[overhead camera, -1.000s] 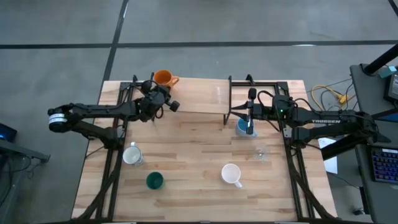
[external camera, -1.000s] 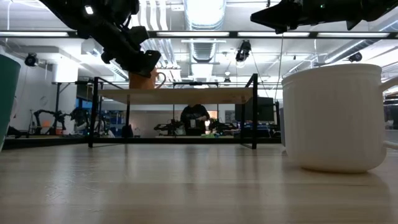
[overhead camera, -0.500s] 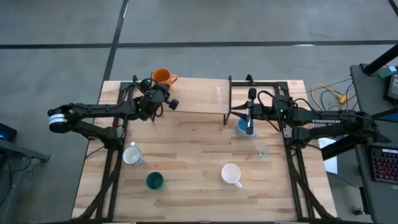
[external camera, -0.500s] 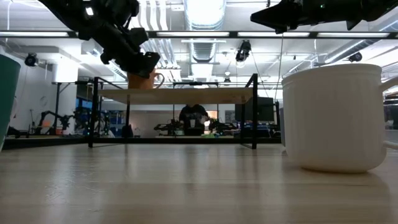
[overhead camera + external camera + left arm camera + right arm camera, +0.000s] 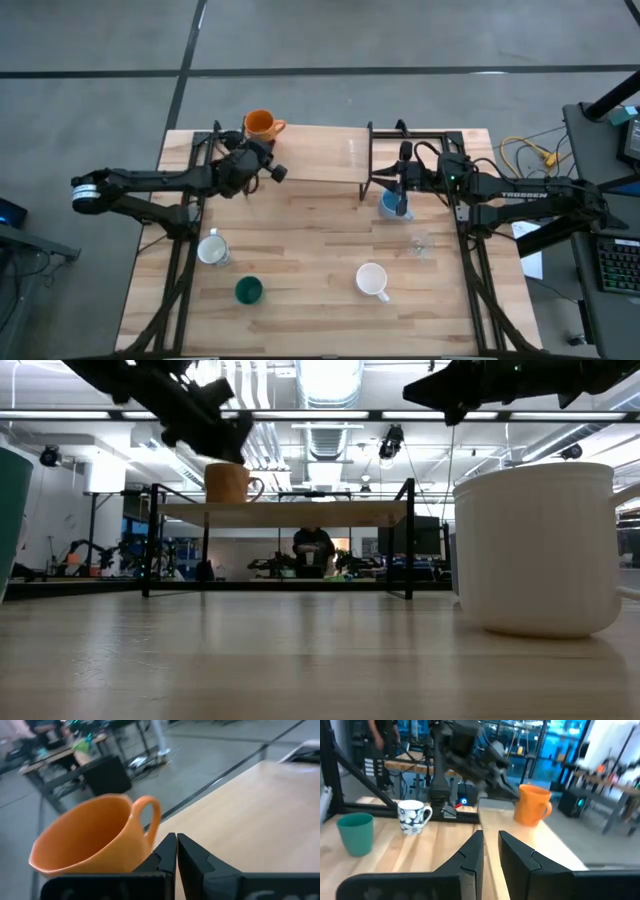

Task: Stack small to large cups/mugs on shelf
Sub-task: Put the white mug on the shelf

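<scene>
**A:** Where does the orange mug (image 5: pixel 261 124) stand?

**B:** On the shelf (image 5: pixel 320 155), at its far left corner, handle turned to the right in the overhead view. From bench height it sits upright on the light-wood board, above the thin black legs.

**A:** And the left gripper (image 5: pixel 277 171)?

**B:** Just beside the mug, on its near side, apart from it. Its fingers (image 5: pixel 167 852) are pressed together with nothing between them; the wrist camera looks past them at the mug's handle and wall.

**A:** The right gripper (image 5: pixel 403 183)?

**B:** At the shelf's right end, over the light blue mug (image 5: pixel 390 205), which stands on the bench (image 5: pixel 300 260) close to the shelf's near right leg. Its fingers (image 5: pixel 472 852) show only a narrow gap. They do not grip the mug's rim.

**A:** What else is on the bench?

**B:** A white mug with dark markings (image 5: pixel 212 249) at the left, a dark green cup (image 5: pixel 248 291) near it toward the front edge, a plain white mug (image 5: pixel 372 280) front right, and a clear glass (image 5: pixel 420 244) between that mug and the blue one. All stand well apart.

**A:** Anything behind?

**B:** A person (image 5: pixel 313 550) shows in the room beyond the bench, seen under the shelf.
</scene>
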